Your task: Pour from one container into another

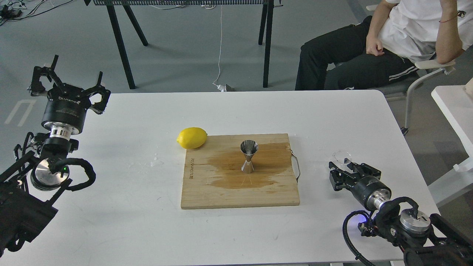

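The tiny clear cup (342, 156) shows at the tip of my right gripper (347, 167), low over the white table to the right of the board. The gripper's fingers are shut on the cup, which is seen only faintly against the table. On the wet patch of the wooden cutting board (221, 195) the steel hourglass jigger (248, 156) stands upright, well to the left of the cup. My left gripper (69, 82) is raised at the table's far left edge, fingers spread wide and holding nothing.
A yellow lemon (191, 137) lies against the board's back left corner. A small wet spot (156, 161) marks the table left of the board. A seated person (373, 48) is beyond the table's far right corner. A second white table (456, 107) stands at the right.
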Robot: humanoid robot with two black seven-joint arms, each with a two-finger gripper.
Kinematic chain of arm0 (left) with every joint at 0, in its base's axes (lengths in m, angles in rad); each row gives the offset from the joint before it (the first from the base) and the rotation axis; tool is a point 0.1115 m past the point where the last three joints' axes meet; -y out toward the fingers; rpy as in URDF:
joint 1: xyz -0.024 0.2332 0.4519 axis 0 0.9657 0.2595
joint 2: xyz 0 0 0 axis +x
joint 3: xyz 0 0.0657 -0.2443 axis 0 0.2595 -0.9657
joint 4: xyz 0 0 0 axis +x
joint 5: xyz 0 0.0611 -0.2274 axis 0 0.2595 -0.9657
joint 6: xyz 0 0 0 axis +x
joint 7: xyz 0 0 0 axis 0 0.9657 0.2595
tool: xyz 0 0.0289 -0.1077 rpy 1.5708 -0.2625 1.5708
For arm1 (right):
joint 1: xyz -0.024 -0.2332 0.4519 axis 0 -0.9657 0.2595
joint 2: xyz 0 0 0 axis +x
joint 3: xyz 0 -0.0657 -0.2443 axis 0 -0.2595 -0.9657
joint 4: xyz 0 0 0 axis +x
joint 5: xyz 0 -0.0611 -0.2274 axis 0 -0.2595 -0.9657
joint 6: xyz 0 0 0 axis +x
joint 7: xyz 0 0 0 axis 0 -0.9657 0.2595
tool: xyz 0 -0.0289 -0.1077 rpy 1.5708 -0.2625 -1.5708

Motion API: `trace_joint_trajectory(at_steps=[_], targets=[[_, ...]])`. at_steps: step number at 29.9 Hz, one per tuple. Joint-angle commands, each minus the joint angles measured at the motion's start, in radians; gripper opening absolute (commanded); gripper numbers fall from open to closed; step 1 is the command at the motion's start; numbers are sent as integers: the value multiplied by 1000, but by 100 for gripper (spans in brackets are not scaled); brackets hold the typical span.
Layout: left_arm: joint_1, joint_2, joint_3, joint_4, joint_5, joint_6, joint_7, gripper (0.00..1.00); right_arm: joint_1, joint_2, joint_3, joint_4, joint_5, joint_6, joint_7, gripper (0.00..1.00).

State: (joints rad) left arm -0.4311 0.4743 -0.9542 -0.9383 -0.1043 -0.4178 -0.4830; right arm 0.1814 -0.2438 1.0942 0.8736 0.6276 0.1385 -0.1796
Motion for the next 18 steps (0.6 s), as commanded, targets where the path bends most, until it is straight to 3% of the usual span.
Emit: trace_joint_trajectory(at_steps=[1,5,11,16,18], targets=[[0,3,0,1,0,1,1,100,-13,0,3,1,0,4,0,41],[0,3,0,1,0,1,1,100,-25,-2,6,1,0,7,0,42],[0,-3,0,1,0,1,1,100,-34,-5,16,1,0,7,0,53],[2,-2,0,1,0,1,1,100,-34,-11,18,2,0,7,0,78],[2,-2,0,1,0,1,1,100,-34,-11,18,4,0,7,0,83]])
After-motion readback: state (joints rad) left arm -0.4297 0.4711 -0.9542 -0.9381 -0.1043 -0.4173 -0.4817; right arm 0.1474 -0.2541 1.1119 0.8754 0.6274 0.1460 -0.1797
